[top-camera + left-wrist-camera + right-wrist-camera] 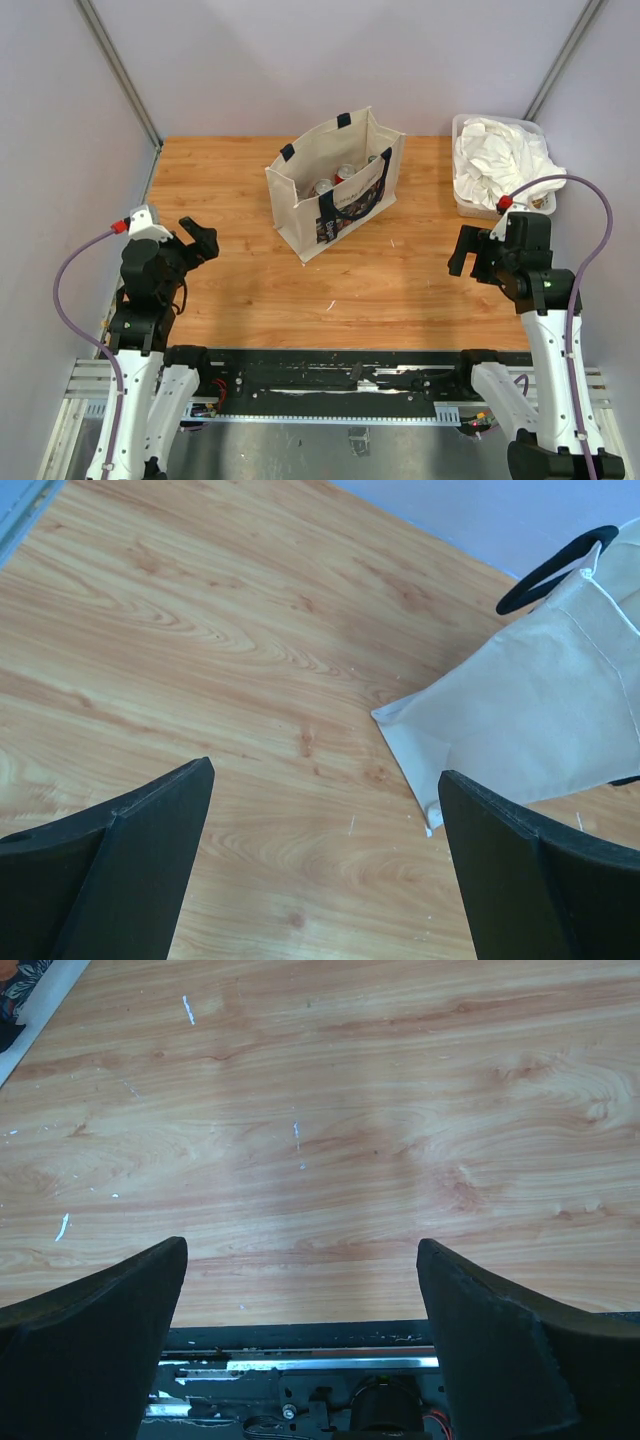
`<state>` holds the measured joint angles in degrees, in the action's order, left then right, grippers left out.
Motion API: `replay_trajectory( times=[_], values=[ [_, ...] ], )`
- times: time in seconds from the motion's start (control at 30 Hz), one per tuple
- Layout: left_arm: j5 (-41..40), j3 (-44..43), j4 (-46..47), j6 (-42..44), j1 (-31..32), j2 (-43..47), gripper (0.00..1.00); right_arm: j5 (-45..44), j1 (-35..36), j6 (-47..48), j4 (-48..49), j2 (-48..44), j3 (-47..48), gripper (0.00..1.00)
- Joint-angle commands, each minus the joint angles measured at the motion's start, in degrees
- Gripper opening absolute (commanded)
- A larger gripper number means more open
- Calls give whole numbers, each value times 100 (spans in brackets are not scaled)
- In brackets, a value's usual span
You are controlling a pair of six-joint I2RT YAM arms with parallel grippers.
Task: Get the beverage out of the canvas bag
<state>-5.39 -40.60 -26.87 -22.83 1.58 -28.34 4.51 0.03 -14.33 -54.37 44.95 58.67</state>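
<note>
Black-fingered, the left gripper point(199, 240) and right gripper point(464, 251) each hang empty, jaws spread, over the wooden worktop point(400, 285). Ahead, between them, the canvas bag point(300, 195) stands upright with its mouth open, so its beverage cans point(323, 186) look reachable from above.

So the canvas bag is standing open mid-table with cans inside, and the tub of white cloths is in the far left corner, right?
No. The top external view shows the tub of white cloths in the far right corner. The canvas bag does stand open mid-table with cans inside.
</note>
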Motion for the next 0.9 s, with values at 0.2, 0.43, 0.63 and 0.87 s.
replay_trajectory(
  times=[0.2, 0.43, 0.63, 0.87],
  values=[
    [229, -33, 134, 1, -27, -144, 100, -107, 111, 40, 58, -125, -65, 98],
    [518, -157, 259, 7, -27, -394, 100, 184, 111, 34, 497, -117, -151, 98],
    [1075, -467, 613, -21, -27, -1025, 100, 503, 111, 105, 819, 317, 384, 97],
    [1748, -989, 1096, -141, 101, -1680, 100, 10, 1159, 164, 1215, 880, 1146, 61]
  ],
)
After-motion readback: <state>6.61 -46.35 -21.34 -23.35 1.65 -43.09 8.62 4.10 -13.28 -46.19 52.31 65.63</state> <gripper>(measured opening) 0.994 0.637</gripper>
